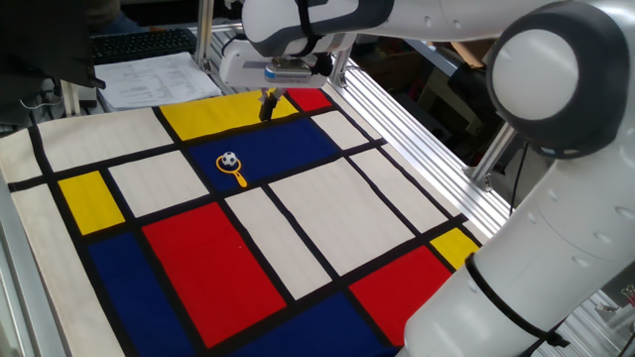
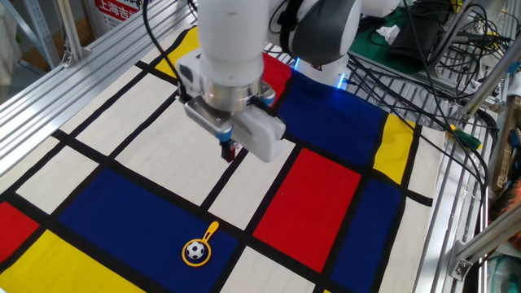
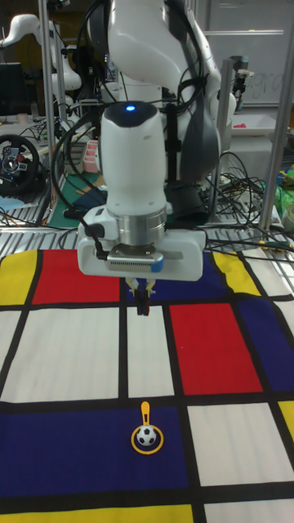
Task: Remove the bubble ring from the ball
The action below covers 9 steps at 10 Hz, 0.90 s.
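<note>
0 steps look done: the bubble ring (image 3: 147, 437) lies around the ball (image 3: 146, 436) on the mat's (image 2: 326, 187) blue rectangle. The gripper (image 3: 142, 306) hangs well apart above, fingers nearly together, empty; approach, grasp and lift remain.

A mat (image 1: 298, 228) of red, blue, yellow and white rectangles with black lines covers the bench (image 2: 73, 81). On its long blue rectangle lies the bubble ring (image 2: 200, 243), its loop around the ball (image 2: 194, 251), its handle pointing toward the neighbouring white rectangle.
</note>
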Tool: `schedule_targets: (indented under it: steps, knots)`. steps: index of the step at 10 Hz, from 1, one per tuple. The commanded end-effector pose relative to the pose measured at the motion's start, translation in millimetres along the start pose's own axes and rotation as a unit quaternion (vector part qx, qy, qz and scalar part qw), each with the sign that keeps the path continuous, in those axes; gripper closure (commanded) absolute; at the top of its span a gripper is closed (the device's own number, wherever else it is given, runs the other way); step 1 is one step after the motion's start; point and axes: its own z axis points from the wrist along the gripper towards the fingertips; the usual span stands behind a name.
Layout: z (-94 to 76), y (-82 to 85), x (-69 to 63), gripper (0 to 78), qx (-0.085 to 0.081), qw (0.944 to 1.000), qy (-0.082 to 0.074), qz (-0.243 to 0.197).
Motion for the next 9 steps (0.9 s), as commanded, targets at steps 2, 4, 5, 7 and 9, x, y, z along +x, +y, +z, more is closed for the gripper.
schedule_targets:
  steps: [2,4,5,7,9]
  knots:
    - [16.8,1.7,-19.1,77.6,0.003,0.9995,-0.001,-0.030]
    - [27.3,11.8,-22.0,77.6,0.007,0.9994,0.001,-0.033]
    - [33.2,14.7,-21.9,77.6,0.007,0.9993,0.005,-0.036]
    - [47.7,17.4,-20.1,77.6,0.007,0.9993,0.004,-0.036]
    - [59.6,16.9,-21.2,77.6,0.006,0.9991,0.004,-0.043]
